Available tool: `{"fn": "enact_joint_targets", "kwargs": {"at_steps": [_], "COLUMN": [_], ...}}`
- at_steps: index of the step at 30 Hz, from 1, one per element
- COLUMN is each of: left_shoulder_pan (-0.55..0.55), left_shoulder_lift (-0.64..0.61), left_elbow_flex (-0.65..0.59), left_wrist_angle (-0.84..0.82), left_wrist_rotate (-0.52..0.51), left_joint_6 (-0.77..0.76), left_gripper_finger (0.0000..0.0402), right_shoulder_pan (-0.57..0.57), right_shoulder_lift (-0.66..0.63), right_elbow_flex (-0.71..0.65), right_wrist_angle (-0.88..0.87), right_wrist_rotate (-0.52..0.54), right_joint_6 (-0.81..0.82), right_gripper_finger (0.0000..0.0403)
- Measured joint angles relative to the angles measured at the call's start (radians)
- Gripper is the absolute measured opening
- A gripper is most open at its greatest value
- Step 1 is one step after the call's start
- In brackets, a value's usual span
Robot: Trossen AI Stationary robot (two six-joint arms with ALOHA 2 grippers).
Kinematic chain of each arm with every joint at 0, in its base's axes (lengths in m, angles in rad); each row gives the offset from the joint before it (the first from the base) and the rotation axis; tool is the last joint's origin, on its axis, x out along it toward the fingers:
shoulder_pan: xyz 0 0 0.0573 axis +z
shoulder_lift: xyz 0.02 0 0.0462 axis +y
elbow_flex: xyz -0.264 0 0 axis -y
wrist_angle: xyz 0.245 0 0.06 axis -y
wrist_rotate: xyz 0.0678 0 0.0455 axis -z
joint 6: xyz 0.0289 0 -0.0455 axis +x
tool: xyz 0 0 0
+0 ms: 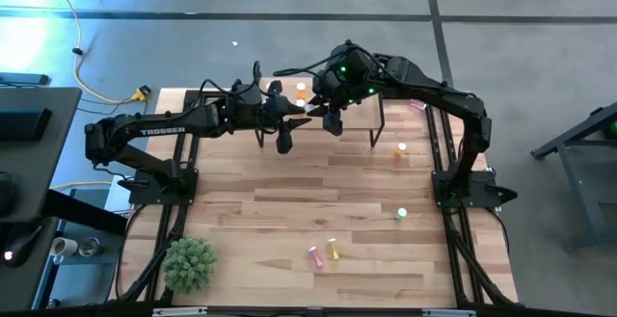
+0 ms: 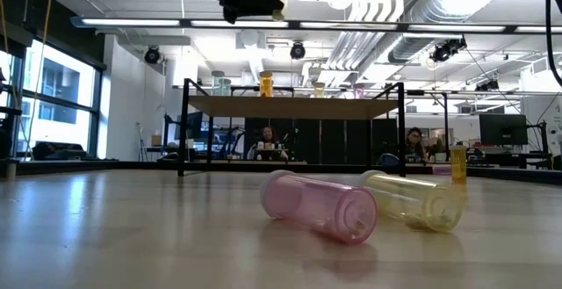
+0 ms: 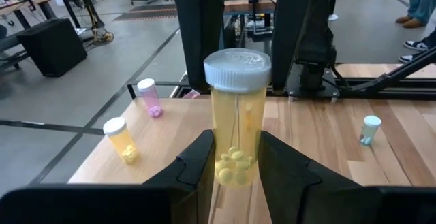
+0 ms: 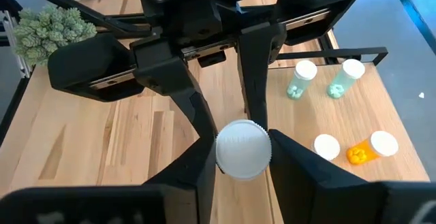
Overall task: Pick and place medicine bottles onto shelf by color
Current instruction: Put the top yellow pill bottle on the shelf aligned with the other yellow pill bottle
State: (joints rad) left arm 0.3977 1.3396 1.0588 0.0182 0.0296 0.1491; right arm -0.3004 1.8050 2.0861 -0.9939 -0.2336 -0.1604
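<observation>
- High view, 12 o'clock being the table's far edge: your two arms meet at 12 o'clock. The left gripper [image 1: 285,117] reaches in from 9 o'clock and the right gripper [image 1: 333,113] from 3 o'clock.
- Same view: an orange bottle [image 1: 400,149] stands toward 2 o'clock and a green bottle [image 1: 401,213] toward 4 o'clock. A lying pink bottle [image 1: 315,256] and a lying yellow bottle [image 1: 334,249] rest side by side near 6 o'clock. A plant [image 1: 190,264] sits at 7 o'clock.
- Low view: the shelf [image 2: 290,107] stands across the table with several bottles upright on top, among them a shelf orange bottle [image 2: 266,84]. The two lying bottles are nearest the camera, touching or nearly so. People sit in the room beyond.
- Left wrist view: your left gripper is closed tight on the body of the held yellow bottle [image 3: 237,115], which stands upright with its white cap up and pills at its bottom. Dark fingers of the other arm flank the cap from behind.
- Right wrist view: looking down, your right gripper has its fingers pressed against both sides of that same bottle's white cap [image 4: 243,150], so both grippers grip one bottle. Below it, two green shelf bottles [image 4: 300,80] stand close together, near an orange one standing upright.
</observation>
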Motion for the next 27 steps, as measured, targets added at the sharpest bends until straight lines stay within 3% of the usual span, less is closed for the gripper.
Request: {"fn": "enact_joint_targets", "kwargs": {"at_steps": [8,15,21,27], "left_shoulder_pan": [0.000,-0.006,-0.005,-0.004], "left_shoulder_lift": [0.000,0.000,-0.002,-0.032], "left_elbow_flex": [0.000,0.001,0.001,0.002], "left_wrist_angle": [-0.004,-0.020,-0.056,-0.059], "left_wrist_rotate": [-0.013,-0.017,-0.019,-0.025], "left_joint_6": [-0.023,-0.069,-0.119,-0.104], "left_gripper_finger": [0.0115,0.0165,0.0201,0.0206], "right_shoulder_pan": [0.000,0.000,-0.001,-0.028], "right_shoulder_lift": [0.001,0.002,-0.010,-0.068], "right_elbow_flex": [0.000,0.000,0.000,0.000], "right_wrist_angle": [-0.003,-0.010,-0.031,-0.048], "right_wrist_rotate": [-0.002,-0.002,0.069,0.105], "right_joint_6": [0.026,0.029,0.024,0.029], "right_gripper_finger": [0.0105,0.0105,0.0105,0.0105]}}
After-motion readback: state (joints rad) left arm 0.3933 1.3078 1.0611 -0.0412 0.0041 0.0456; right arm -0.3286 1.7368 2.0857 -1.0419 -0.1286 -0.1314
